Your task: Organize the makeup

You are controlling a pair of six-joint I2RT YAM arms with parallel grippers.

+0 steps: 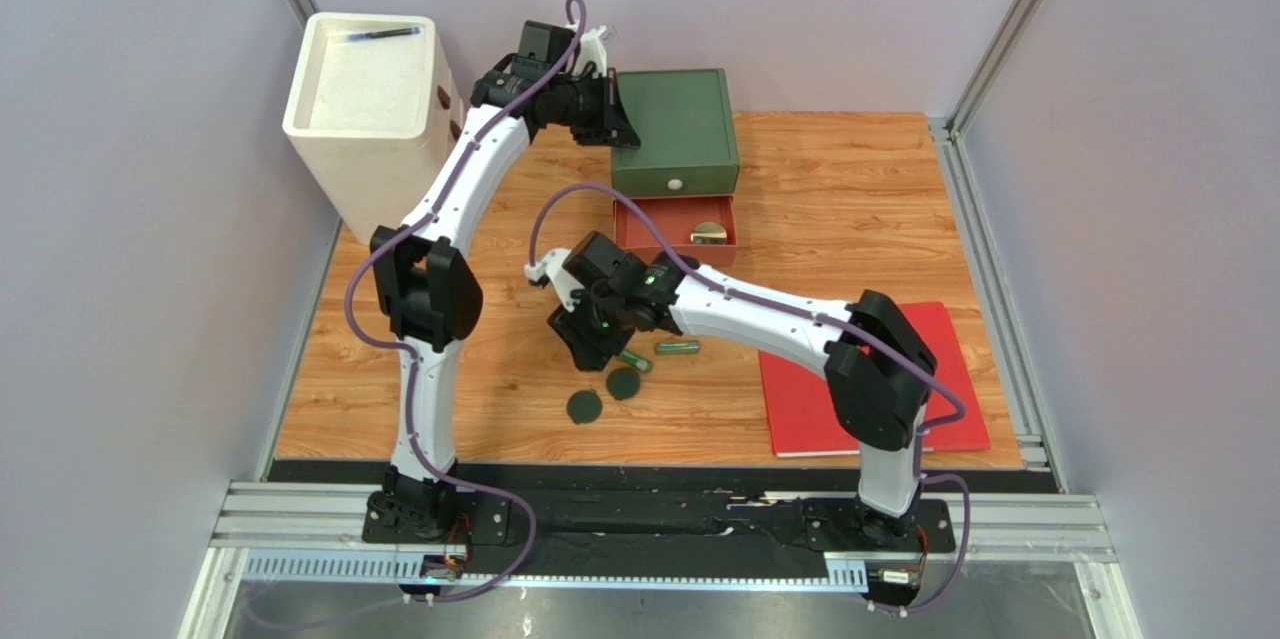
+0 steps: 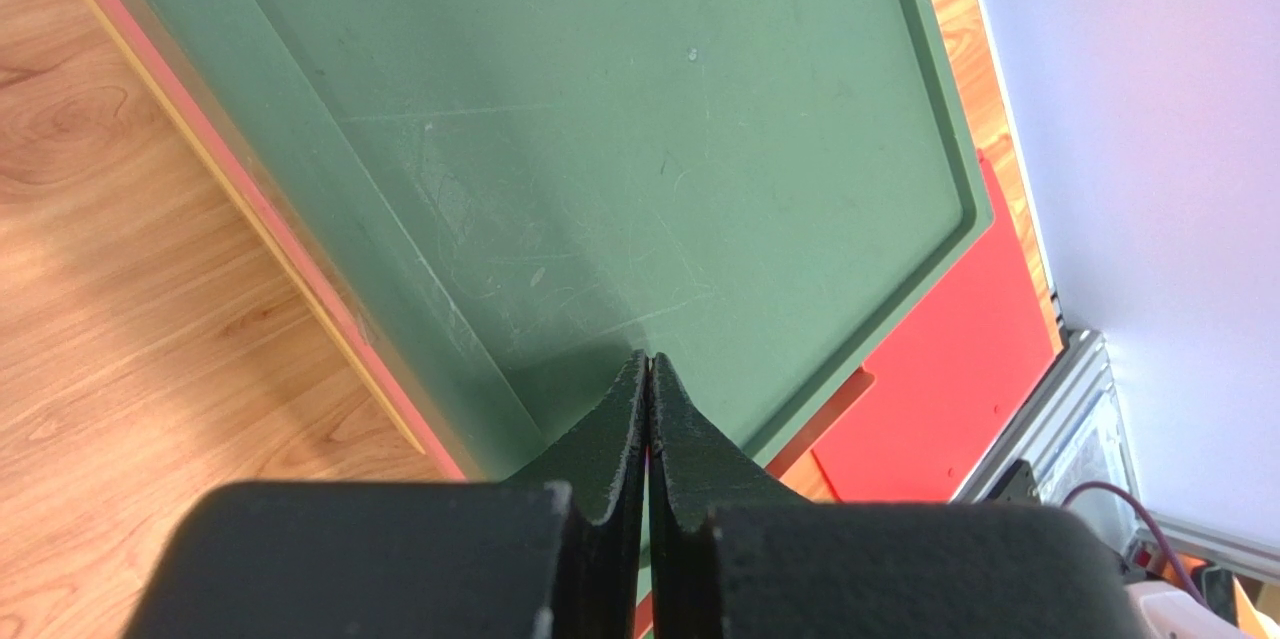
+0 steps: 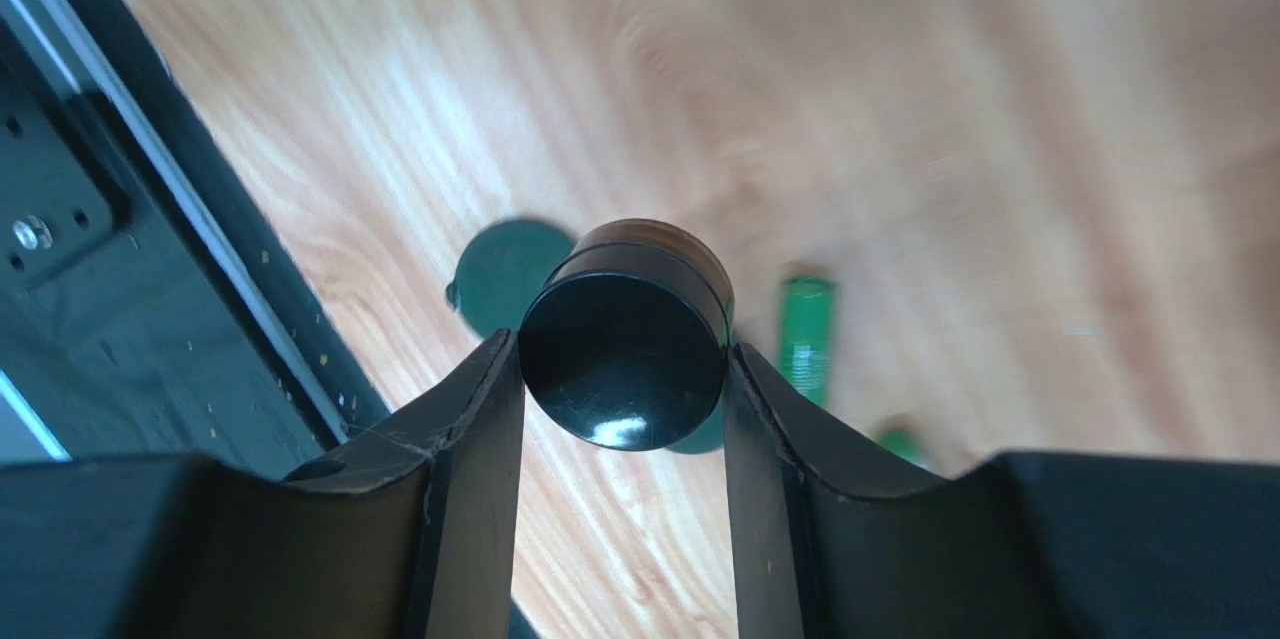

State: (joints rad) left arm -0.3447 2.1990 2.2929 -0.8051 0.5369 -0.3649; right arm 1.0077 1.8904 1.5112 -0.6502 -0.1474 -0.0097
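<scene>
My right gripper (image 1: 589, 347) is shut on a round jar (image 3: 628, 354) with a glossy black lid and amber body, and holds it a little above the table. Below it lie two dark green round compacts (image 1: 583, 407) (image 1: 624, 383) and two slim green tubes (image 1: 678, 348) (image 1: 637, 362). One compact (image 3: 504, 272) and a tube (image 3: 807, 336) show blurred in the right wrist view. Another compact (image 1: 709, 233) lies in the open red drawer (image 1: 657, 225). My left gripper (image 1: 619, 122) is shut and empty, its tips (image 2: 648, 369) over the green drawer box's top (image 2: 601, 144).
The green drawer box (image 1: 676, 129) stands at the back middle with its red drawer pulled out toward me. A white bin (image 1: 368, 107) stands at the back left with a dark pen-like item (image 1: 383, 33) on it. A flat red book (image 1: 872, 377) lies at the front right.
</scene>
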